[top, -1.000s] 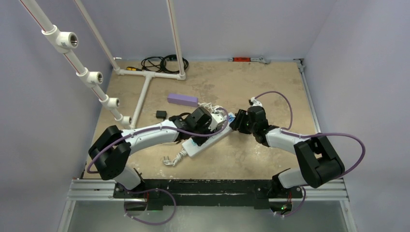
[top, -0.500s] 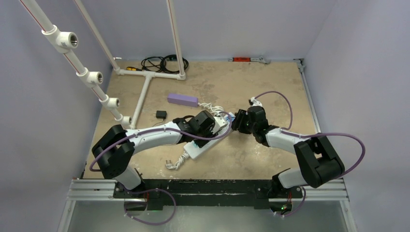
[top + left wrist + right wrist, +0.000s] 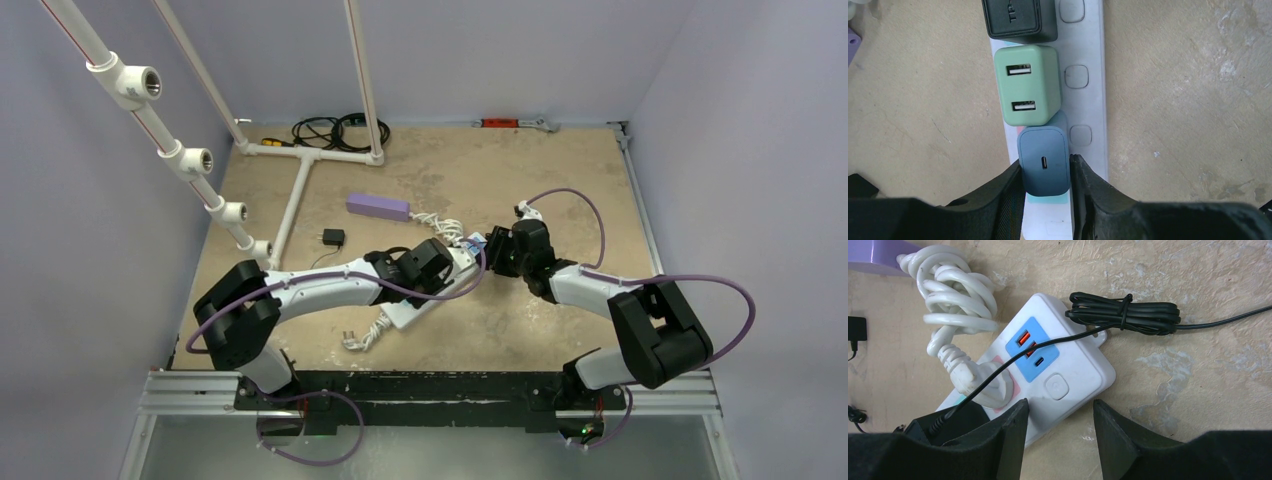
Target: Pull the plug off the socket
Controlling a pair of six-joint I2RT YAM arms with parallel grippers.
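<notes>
Left gripper [image 3: 1045, 165] pinched the grey plug [image 3: 1043, 150].
The power strip [image 3: 1093, 100] could lift with it; right gripper [image 3: 1058, 409] only straddled its end, spread.

Left pincer [image 3: 1046, 165] clamps the plug [image 3: 1043, 150]; right pincer [image 3: 1059, 410] gapes, both pointing downward.

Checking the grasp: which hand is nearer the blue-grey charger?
Left. The left hand clamps the blue-grey charger; the right hand sits at the power strip's USB end.
</notes>
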